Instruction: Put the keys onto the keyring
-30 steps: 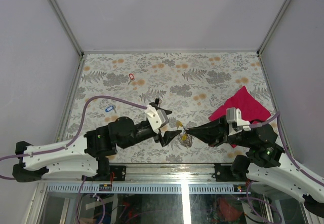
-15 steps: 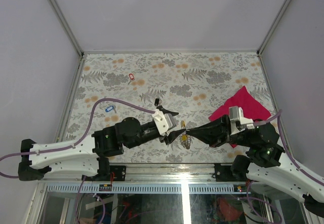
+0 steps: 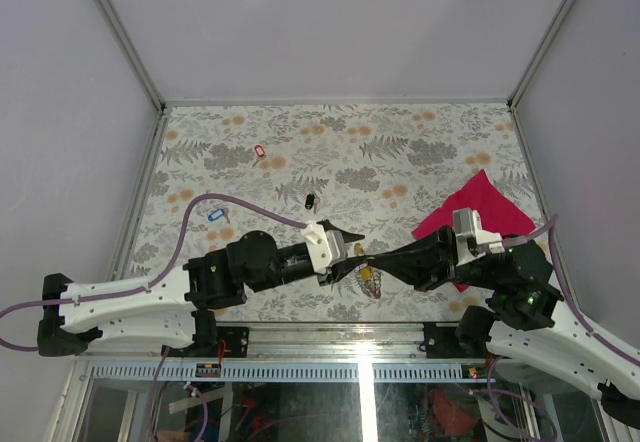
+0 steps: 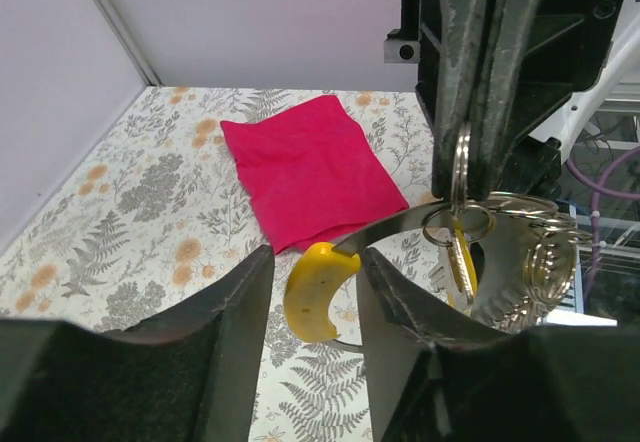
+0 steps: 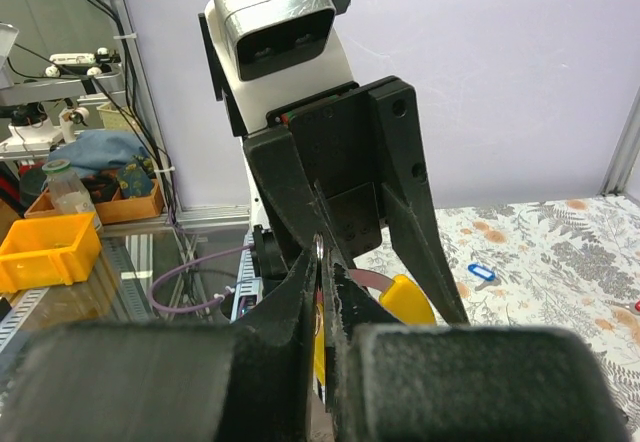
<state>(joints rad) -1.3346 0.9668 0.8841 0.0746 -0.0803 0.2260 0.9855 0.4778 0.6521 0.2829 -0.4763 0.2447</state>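
My right pincer (image 3: 370, 258) is pressed closed on the keyring (image 3: 371, 276), held up near the middle of the near edge of the desk (image 3: 420, 152). The left pincer (image 4: 315, 262) stands narrowly open around its yellow piece (image 4: 308, 302); whether it really grips, I cannot tell.

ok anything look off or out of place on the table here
Nothing damaged or spilled. Three keys lie scattered away from the keyring: red key, blue key, black key. The magenta cloth lies skewed, partly under the right arm.
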